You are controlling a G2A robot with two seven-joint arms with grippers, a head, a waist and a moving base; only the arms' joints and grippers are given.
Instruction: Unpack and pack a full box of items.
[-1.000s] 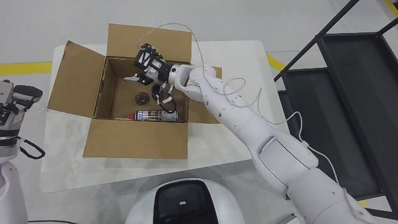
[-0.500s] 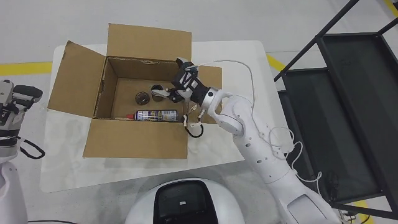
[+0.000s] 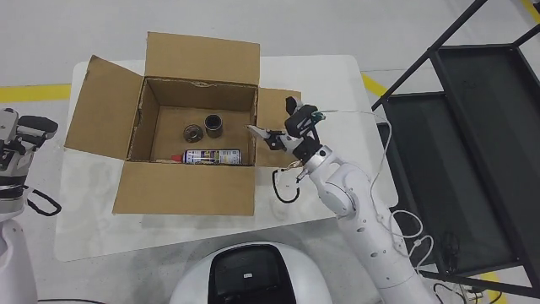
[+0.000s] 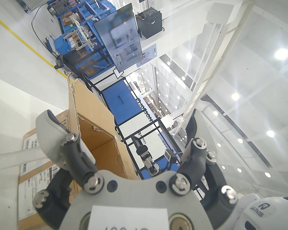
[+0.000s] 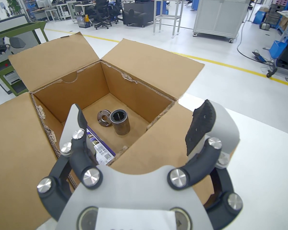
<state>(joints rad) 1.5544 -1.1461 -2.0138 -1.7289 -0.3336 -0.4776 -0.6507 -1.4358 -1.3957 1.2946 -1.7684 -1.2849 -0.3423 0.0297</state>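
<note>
An open cardboard box [image 3: 160, 187] stands on the white table [image 3: 329, 80]. Inside it lie a dark metal cylinder [image 3: 213, 124], a flanged metal ring [image 3: 193, 133] and a printed tube [image 3: 213, 157] along the near wall. My right gripper [image 3: 274, 120] hangs open and empty above the box's right flap, just outside the opening. Its wrist view looks down into the box [image 5: 139, 70], onto the cylinder [image 5: 120, 122], the ring [image 5: 104, 117] and the tube [image 5: 99, 146], between its own open gripper [image 5: 139, 123]. My left gripper [image 4: 122, 125] is open and empty, pointing upward beside a box flap [image 4: 91, 120].
My left arm [image 3: 18, 148] stays off the table's left edge. A black metal rack [image 3: 472, 118] stands to the right of the table. Bare table surface lies right of and in front of the box.
My right arm has drawn back from above the box's far inner part, moving right and toward the near side until it is over the right flap. The left arm has kept still.
</note>
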